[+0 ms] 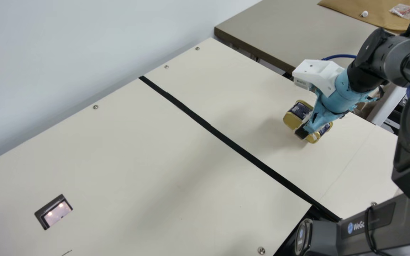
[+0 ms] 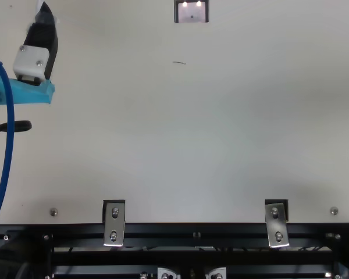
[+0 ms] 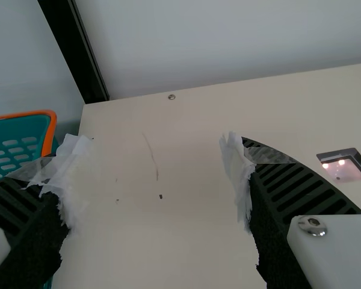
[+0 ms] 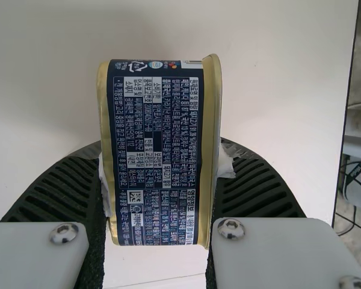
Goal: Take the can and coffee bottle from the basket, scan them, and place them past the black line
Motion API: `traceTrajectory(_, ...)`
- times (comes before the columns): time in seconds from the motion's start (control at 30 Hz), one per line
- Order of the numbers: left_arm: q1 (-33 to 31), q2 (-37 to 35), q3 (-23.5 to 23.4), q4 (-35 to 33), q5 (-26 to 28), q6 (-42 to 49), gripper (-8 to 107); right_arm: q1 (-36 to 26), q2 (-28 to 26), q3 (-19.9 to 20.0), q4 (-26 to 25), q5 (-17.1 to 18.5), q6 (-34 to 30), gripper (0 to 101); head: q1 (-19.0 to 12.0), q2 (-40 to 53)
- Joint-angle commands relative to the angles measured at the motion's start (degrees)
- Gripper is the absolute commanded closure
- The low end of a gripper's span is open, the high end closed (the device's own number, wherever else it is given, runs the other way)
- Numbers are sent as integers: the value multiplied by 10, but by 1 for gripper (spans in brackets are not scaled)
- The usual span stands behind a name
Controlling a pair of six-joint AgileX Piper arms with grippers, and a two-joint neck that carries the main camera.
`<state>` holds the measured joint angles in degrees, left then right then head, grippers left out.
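On the far side of the black line (image 1: 212, 129), across the cream table (image 1: 176, 160) from the scanner window (image 1: 57, 213), a gold and navy can (image 1: 292, 119) lies on its side in the grasp of the right gripper (image 4: 163, 152), whose two ribbed fingers press on its gold ends. The can is low over the table, though whether it touches the surface cannot be told. Its half of the task looks nearly finished: it is out of the basket and past the line, and being here suggests it has been scanned, though nothing confirms that. What seems left for it is to be set down and let go. How far the coffee bottle has got cannot be told. At the other end of the table, in the left wrist view, the left gripper (image 3: 151, 147) stands wide with nothing between its fingers, scraps of clear and white tape at their tips. Beyond one of those fingers is part of the basket (image 3: 51, 129), teal with slotted walls and an orange rim; too little of its inside can be seen to say what, if anything, it holds
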<state>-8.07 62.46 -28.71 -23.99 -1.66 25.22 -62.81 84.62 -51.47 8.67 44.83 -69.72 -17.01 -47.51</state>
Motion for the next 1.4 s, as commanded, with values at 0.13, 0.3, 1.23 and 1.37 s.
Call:
traceTrajectory(0.13, 0, 0, 0, 0, 0, 0, 9, 2, -5, 13, -7, -8, -10, 45, -14, -10)
traceTrajectory(0.3, 0, 0, 0, 0, 0, 0, 9, 8, -22, 21, 1, -17, -21, 0, -14, -10)
traceTrajectory(1.23, 0, 0, 0, 0, 0, 0, 9, 96, -219, -3, 269, 175, -60, 0, -14, -10)
traceTrajectory(1.37, 0, 0, 0, 0, 0, 0, 9, 110, -275, -12, 304, 251, -28, 0, -14, -10)
